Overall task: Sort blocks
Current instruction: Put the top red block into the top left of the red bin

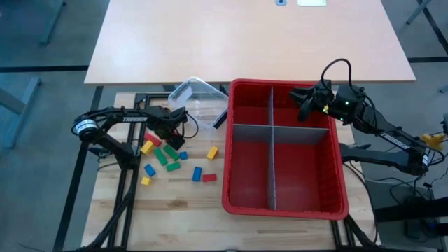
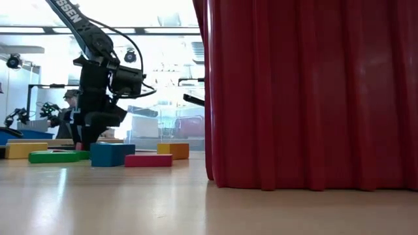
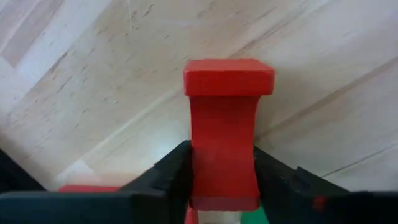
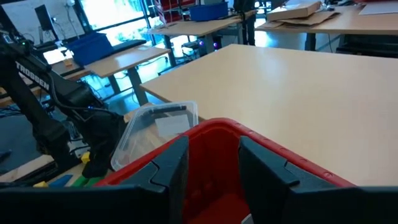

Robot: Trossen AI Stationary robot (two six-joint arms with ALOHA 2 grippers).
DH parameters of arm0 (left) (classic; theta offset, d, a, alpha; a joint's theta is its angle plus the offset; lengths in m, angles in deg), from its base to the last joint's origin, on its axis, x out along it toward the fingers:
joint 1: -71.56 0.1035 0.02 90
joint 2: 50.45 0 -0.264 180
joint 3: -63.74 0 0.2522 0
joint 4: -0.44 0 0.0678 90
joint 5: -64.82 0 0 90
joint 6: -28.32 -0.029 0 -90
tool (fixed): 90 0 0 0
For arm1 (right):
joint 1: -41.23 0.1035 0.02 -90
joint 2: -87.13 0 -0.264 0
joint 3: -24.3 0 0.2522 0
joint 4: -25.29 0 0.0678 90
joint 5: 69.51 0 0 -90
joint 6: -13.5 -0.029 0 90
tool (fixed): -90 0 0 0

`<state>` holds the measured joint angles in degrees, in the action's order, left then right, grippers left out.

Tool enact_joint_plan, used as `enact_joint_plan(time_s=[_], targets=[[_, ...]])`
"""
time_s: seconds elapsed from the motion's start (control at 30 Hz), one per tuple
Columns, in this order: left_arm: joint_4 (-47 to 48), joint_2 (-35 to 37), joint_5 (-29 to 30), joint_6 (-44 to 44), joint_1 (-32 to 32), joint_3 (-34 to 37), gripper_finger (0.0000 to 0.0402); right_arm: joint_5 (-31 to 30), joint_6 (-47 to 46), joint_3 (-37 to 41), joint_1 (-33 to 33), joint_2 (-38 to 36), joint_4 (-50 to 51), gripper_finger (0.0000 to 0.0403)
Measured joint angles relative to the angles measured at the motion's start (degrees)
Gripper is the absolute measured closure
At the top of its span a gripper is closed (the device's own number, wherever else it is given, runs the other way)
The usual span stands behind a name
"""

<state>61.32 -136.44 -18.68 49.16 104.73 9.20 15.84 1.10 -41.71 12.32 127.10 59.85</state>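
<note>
One red block [image 3: 224, 134] sits pinched between the fingers of the left gripper [image 1: 175, 124], low over the bench [image 1: 175, 203], presumably for carrying to the red bin [image 1: 336, 208]. Its long axis runs straight out ahead of the fingers (wider head foremost). Right gripper [image 4: 208, 171] hangs over the bin, fingers apart around nothing.

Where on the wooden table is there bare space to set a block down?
Free: the strip of wooden table between the scattered plastic blocks and the near edge, left of the red plastic bin. All four bin compartments look empty. Crowded: around the left hand, closed on a red block, beside the clear plastic tub.
</note>
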Motion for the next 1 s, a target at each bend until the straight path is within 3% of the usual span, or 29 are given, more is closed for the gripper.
enact_joint_plan(time_s=[0.07,0.27,0.37,0.47,0.77,1.0], targets=[[0.1,0.0,-0.3,0.0,0.0,0.0,0.0295,0.0,0.0,0.0,0.0,0.0,0.0,0.0286],[1.0,0.0,-1.5,1.1,0.0,0.0,0.0282,0.0,0.0,0.0,0.0,0.0,0.0,0.0295],[4.1,0.1,-4.0,2.1,-0.2,0.0,0.0272,0.0,0.0,0.0,0.0,0.0,0.0,0.0297],[8.0,1.3,-5.2,3.4,-1.3,-0.6,0.0289,0.0,0.1,0.0,0.0,0.0,0.0,0.0294],[16.3,10.9,-7.5,9.5,-5.0,-4.3,0.0295,0.0,0.4,0.0,0.0,0.0,0.0,0.0284],[20.6,21.3,-7.6,17.1,-9.3,-10.9,0.0287,0.0,0.4,0.0,0.0,0.0,0.0,0.0296]])
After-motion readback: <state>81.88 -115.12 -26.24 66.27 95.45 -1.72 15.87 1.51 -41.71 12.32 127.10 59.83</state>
